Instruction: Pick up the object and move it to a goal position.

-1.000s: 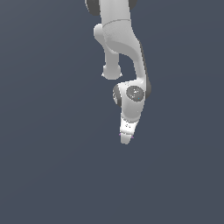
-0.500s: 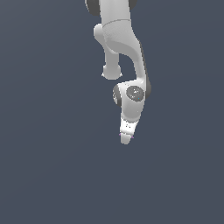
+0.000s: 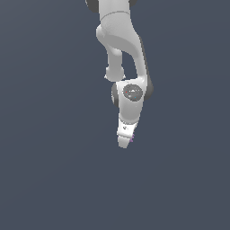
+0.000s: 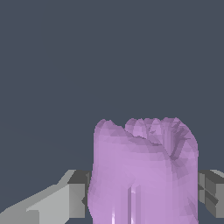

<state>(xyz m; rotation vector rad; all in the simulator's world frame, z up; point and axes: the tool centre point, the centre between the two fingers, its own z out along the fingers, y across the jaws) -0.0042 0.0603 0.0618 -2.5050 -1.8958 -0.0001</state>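
The object [image 4: 144,170] is a light-purple lumpy block with a bumpy surface, filling the space between my two grey fingertips [image 4: 74,194] in the wrist view. The gripper [image 4: 142,194] is shut on it, one pad pressed to each side. In the exterior view the white arm hangs down from above, and the gripper [image 3: 125,140] points downward near the middle of the picture. Only a thin purple sliver of the object [image 3: 132,137] peeks out at the gripper's tip there; the hand hides the remainder.
A flat dark grey-blue surface [image 3: 49,179] fills the background in both views. No other objects, containers or edges appear.
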